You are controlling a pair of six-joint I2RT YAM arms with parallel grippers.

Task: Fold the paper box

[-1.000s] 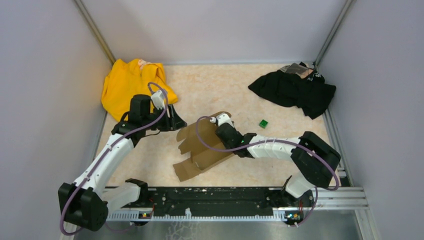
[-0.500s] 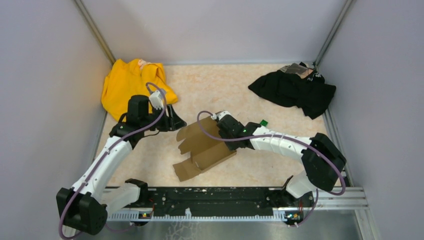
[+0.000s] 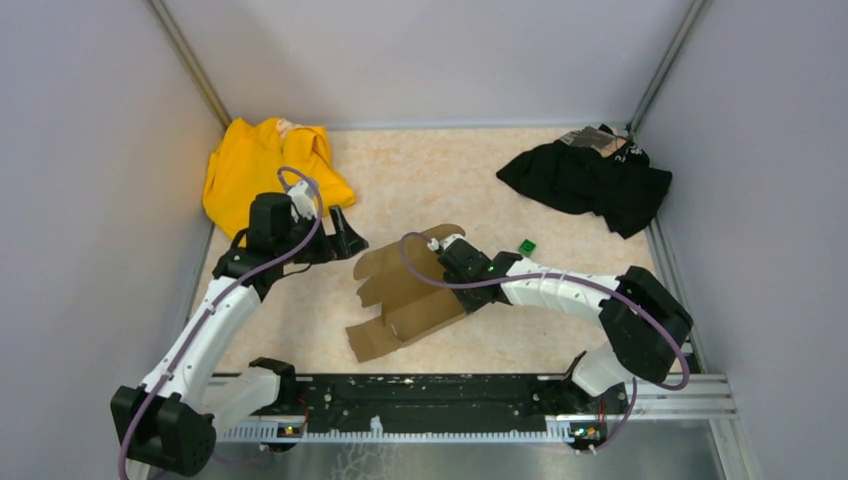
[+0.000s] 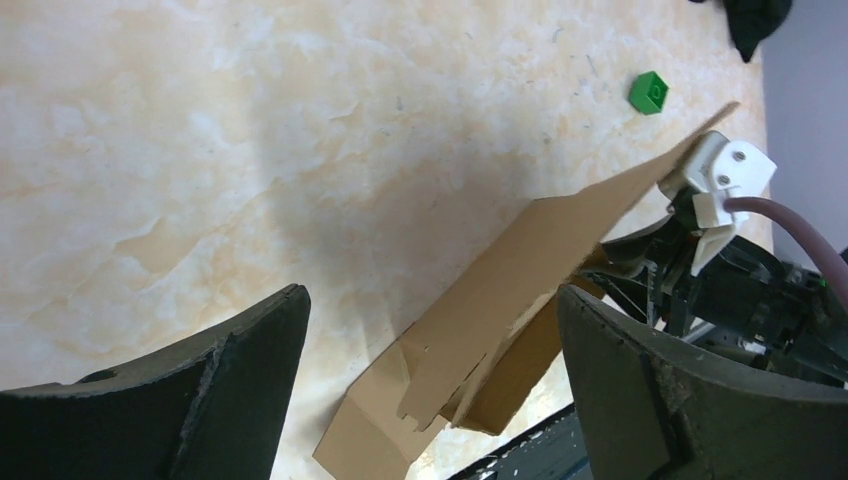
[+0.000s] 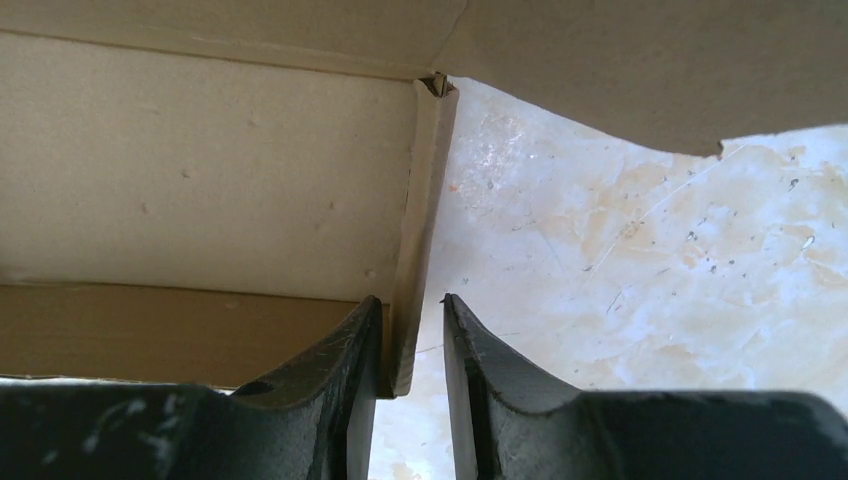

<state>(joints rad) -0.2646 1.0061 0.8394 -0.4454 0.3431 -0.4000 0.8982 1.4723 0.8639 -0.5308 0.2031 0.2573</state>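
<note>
The paper box is a brown cardboard sheet with raised flaps, lying mid-table. My left gripper hovers just left of its upper-left flap, wide open and touching nothing. In the left wrist view, that gripper frames the box some way ahead. My right gripper reaches into the box from the right. In the right wrist view, its jaws stand narrowly apart around an upright flap. The flap rests against the left finger, with a visible gap to the other finger.
A yellow garment lies at the back left, close behind my left arm. A black garment lies at the back right. A small green cube sits just right of the box and also shows in the left wrist view. Walls enclose the table on three sides.
My left gripper has opened wide and drawn slightly back to the left, away from the box's flap. My right gripper shifted a little toward the front.
</note>
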